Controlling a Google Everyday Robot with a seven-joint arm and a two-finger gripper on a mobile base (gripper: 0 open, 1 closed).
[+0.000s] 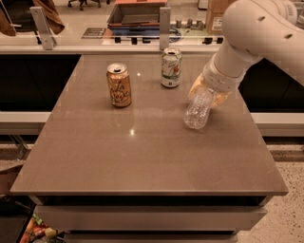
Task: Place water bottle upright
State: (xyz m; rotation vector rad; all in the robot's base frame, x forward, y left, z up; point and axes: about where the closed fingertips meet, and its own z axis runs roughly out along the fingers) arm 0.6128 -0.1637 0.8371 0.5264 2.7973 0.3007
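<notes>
The jaws of the gripper (208,95) are clamped on the water bottle (198,110), their pale yellowish pads set on either side of its neck end, over the right part of the tabletop (142,156). The bottle's cap is hidden between them. The clear ribbed bottle hangs tilted, its neck up and to the right inside the grasp and its base angled down and to the left, toward the near side. Whether the base touches the tabletop cannot be told.

The white arm (251,33) runs from the gripper up and to the right, out of the corner of the view.

Behind and left of the bottle, near the far edge, a white-green can (171,67) stands upright, apart from the gripper. Further left an orange can (119,85) also stands upright, well apart from the bottle.

Beyond the tabletop's far edge runs a pale counter (95,45) with two upright posts, and behind it sits a shallow dark tray (135,14).
</notes>
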